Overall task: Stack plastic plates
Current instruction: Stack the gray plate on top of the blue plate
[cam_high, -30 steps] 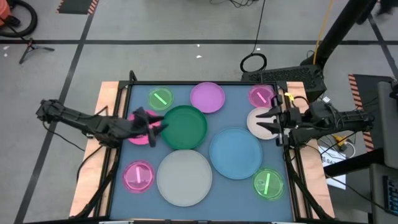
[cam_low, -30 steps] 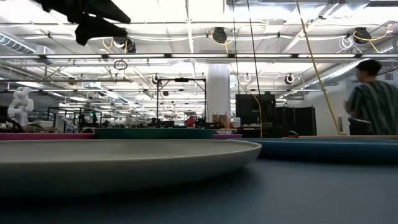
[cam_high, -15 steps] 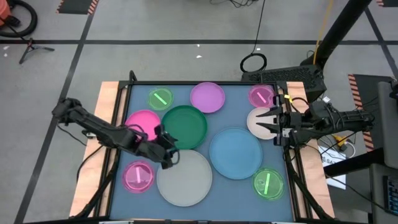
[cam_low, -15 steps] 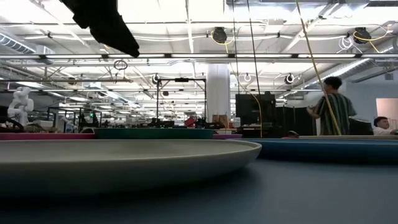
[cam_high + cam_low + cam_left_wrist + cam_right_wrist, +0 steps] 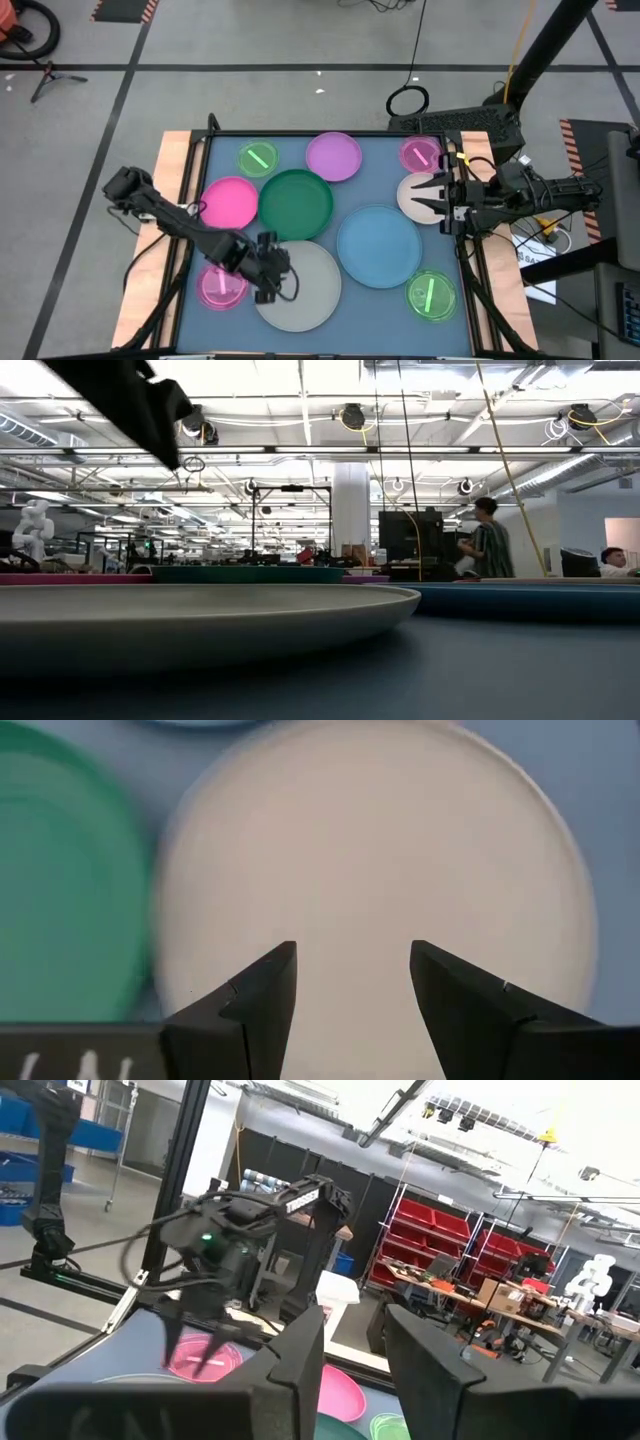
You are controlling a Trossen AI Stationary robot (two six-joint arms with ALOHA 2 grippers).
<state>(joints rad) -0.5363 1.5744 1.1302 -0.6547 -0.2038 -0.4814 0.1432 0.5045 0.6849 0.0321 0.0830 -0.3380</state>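
Observation:
Ten plates lie flat on the blue mat [image 5: 330, 320]: grey-white [image 5: 310, 290], blue [image 5: 378, 245], green [image 5: 295, 205], pink [image 5: 230, 200], lilac [image 5: 333, 156], cream [image 5: 408, 196], and small striped ones, pink [image 5: 220, 285] [image 5: 421, 153] and green [image 5: 258, 158] [image 5: 432, 295]. My left gripper [image 5: 272, 285] hangs open above the grey-white plate's left part [image 5: 370, 840], clear of it; its arm shows high in the low view [image 5: 130, 400]. My right gripper [image 5: 430, 195] waits open over the cream plate, near the table's right edge.
The plates lie close together, some rims nearly touching. Wooden table borders [image 5: 175, 170] run along the left and right sides. Bare mat shows between the blue plate and the near edge. A person [image 5: 487, 540] stands in the room behind the table.
My left gripper has swung from over the pink plate toward the table's near edge and to the right, ending above the grey-white plate's left part. The pink plate now lies uncovered. No plate has shifted. The person in the room behind has walked leftward in the low view.

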